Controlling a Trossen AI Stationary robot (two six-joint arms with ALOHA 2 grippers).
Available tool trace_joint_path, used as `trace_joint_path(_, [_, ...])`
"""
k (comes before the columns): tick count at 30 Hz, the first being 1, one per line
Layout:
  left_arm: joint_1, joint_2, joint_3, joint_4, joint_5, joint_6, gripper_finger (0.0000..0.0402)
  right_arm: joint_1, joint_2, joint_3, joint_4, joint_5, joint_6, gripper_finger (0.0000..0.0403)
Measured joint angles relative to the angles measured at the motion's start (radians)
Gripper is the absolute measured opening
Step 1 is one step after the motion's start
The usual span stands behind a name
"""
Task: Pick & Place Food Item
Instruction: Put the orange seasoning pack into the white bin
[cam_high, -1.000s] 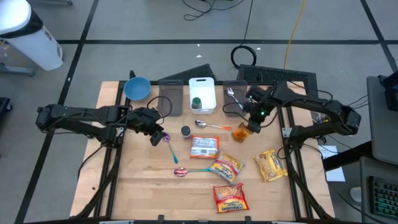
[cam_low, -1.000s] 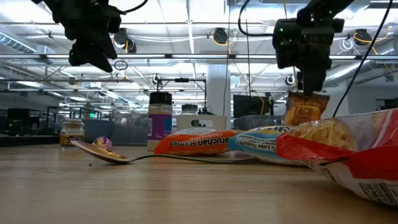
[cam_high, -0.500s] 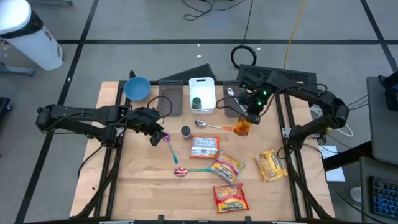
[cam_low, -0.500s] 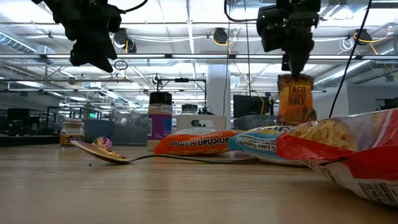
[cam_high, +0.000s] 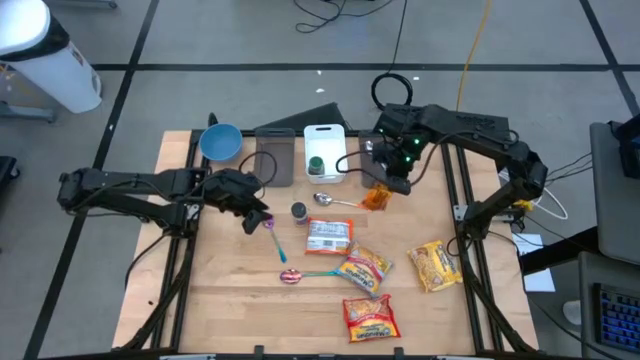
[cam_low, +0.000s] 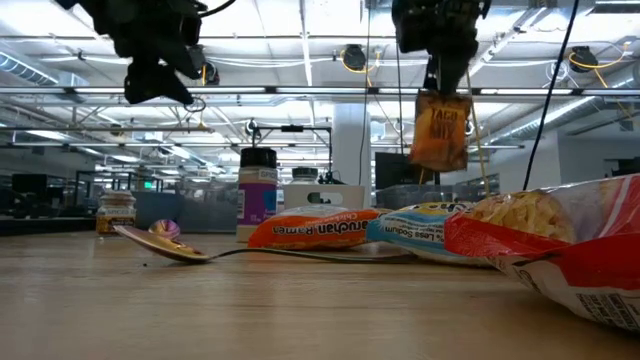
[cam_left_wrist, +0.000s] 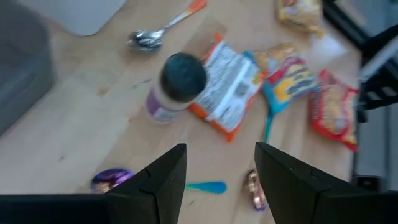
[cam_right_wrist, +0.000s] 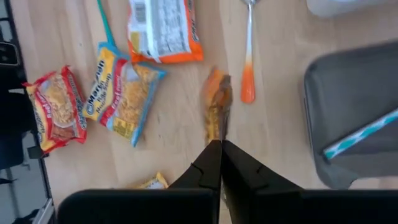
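Note:
A small orange seasoning packet (cam_high: 377, 198) (cam_low: 440, 130) hangs in the air over the table's far right part, with my right gripper (cam_high: 392, 180) (cam_right_wrist: 219, 152) shut on it from above. The right wrist view shows the packet (cam_right_wrist: 217, 102) edge-on below the fingers. My left gripper (cam_high: 256, 216) (cam_left_wrist: 221, 180) hovers open over the table's left middle, nothing between its fingers. Below and beyond it stands a dark-lidded spice jar (cam_left_wrist: 177, 84) beside an orange ramen packet (cam_left_wrist: 231, 87). My right gripper pinches the packet's top edge (cam_low: 440, 95) between its two shut fingers, which come from above and point steeply down. The packet hangs upright below the fingertips, lifted clear of the table.
Along the far edge stand a blue bowl (cam_high: 220, 142), two grey bins (cam_high: 275, 155) (cam_high: 372, 148) and a white bin (cam_high: 325, 150). Several noodle packets (cam_high: 363, 268) (cam_high: 435, 265) (cam_high: 369, 317), a spoon (cam_high: 335, 200) and two coloured spoons (cam_high: 272, 235) lie mid-table.
My right gripper has risen and gone toward the table's far left, toward the bins, rolling a little, still shut on the packet. The packet has gone higher above the table and hangs below the fingers.

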Motion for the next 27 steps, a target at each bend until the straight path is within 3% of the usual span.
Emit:
trace_joint_path(7, [0.069,0.000,0.000,0.132,0.063,0.019,0.0200,0.055,0.000,0.050,0.013,0.001,0.027,0.0000])
trace_joint_path(15, [0.133,0.003,0.010,0.260,0.070,0.053,0.0200,0.131,0.001,0.061,0.161,-0.006,0.095,0.0000])
trace_joint_path(20, [0.147,0.079,0.131,0.207,0.069,0.158,0.0200,0.168,0.001,0.061,0.269,-0.044,0.131,0.0000])
trace_joint_path(27, [0.136,0.280,0.398,0.098,0.073,0.362,0.0200,0.202,0.001,0.061,0.391,-0.063,0.184,0.0000])
